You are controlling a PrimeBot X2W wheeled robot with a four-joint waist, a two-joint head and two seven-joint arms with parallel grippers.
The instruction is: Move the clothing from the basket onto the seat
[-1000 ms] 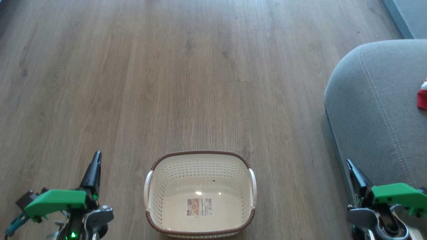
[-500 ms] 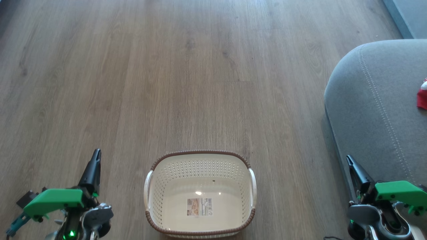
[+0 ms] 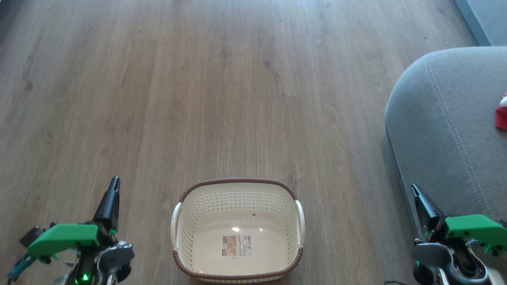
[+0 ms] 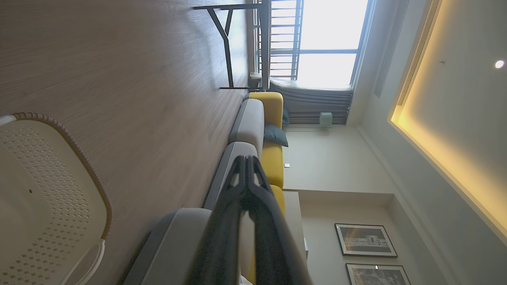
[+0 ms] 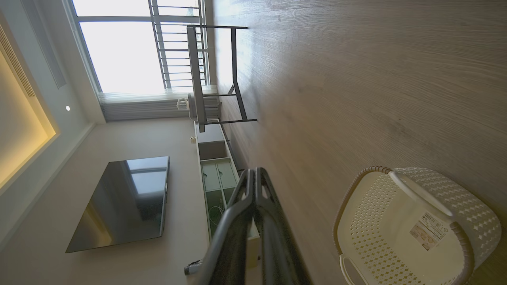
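Wood floor [image 3: 237, 99]; clothing [image 3: 502, 116] on seat [image 3: 443, 126] mostly cropped; left end effector [image 4: 247, 160], right end effector [image 5: 253, 172] pinched together.

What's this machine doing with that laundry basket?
Nothing is being handled right now. The basket sits empty on the floor. A bit of red clothing lies on the grey seat to its right. The left gripper and right gripper flank the basket, both shut and holding nothing.
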